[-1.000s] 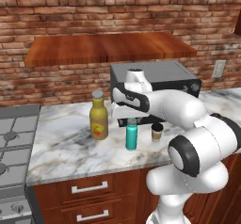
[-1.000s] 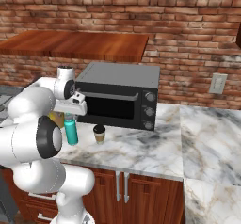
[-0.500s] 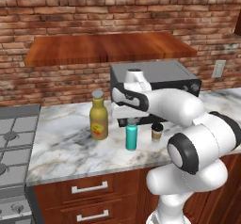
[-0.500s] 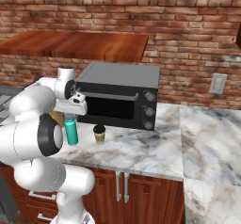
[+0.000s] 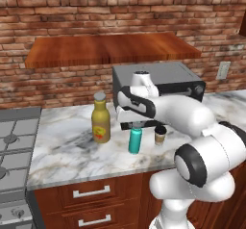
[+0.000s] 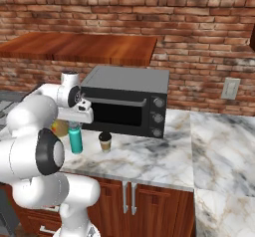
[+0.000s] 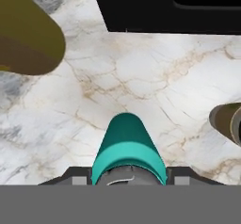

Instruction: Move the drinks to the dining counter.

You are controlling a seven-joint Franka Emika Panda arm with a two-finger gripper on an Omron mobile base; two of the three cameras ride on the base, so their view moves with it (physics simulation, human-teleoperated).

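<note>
Teal bottle [image 5: 135, 140]: upright on marble worktop [image 5: 67, 148], between yellow bottle [image 5: 100, 124] and paper cup [image 5: 160, 135]; tool [image 5: 137, 125] clenched round its cap. Advice: lift straight up, clearing both neighbours.

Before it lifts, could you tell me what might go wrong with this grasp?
The gripper is shut on only the teal bottle's cap end, so the bottle may tilt or slip when lifted. The paper cup stands close beside it and the toaster oven right behind, so a swinging bottle could hit either.
</note>
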